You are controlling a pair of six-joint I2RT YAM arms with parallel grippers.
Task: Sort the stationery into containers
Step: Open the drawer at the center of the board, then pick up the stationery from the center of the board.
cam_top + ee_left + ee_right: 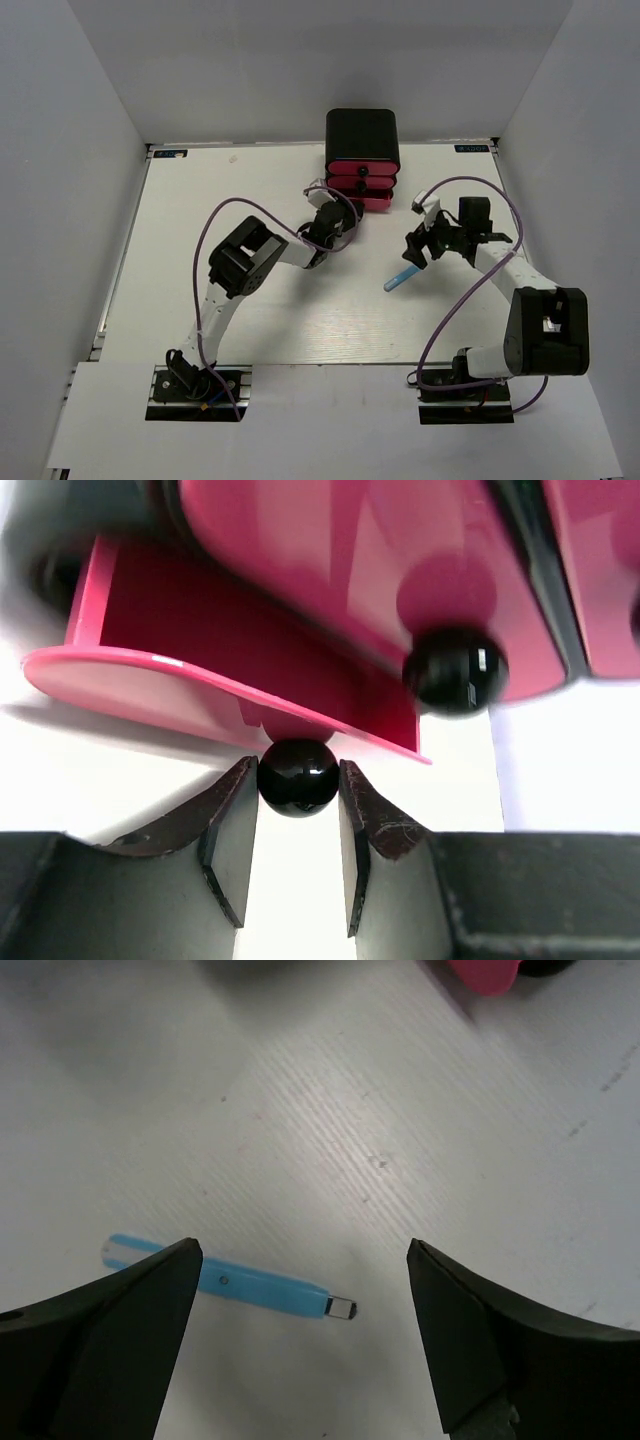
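Three pink drawers (362, 183) sit stacked in a black box (361, 130) at the far side of the bench (250, 330). The lowest one sticks out a little from the stack (its dark red inside shows in the left wrist view). The left claw (298, 772) is drawn narrow around that drawer's round black knob (297, 778), with one finger (225, 830) pressed to each side of it. A second knob (455, 670), on the drawer next to it, is untouched.

One light-blue marker (400, 277) lies flat on the bench, apart from the drawers and nearer the right arm. The right claw (302, 1255) hangs above it, spread wide and holding nothing. In the right wrist view the marker runs partway across the gap between the fingers, and part of it passes out of sight behind a finger, with both ends showing.
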